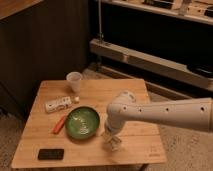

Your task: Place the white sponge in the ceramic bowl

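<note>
The sponge [114,143] sits at the gripper [113,142], low and right of centre in the frame, over the table [140,137] just right of the bowl [82,122]; it shows only as a pale patch at the tool's tip, and whether the tool is clamped on it cannot be told. The green bowl lies at lower centre, its rim close to the gripper but apart from it. The white arm [165,114] reaches in from the right edge and bends down to the gripper. Left of the bowl lies an orange stick [59,124], touching or nearly touching its rim. Above that is a white bottle [58,104], and further up a white cup [74,81]. A black slab [50,154] lies at lower left.
</note>
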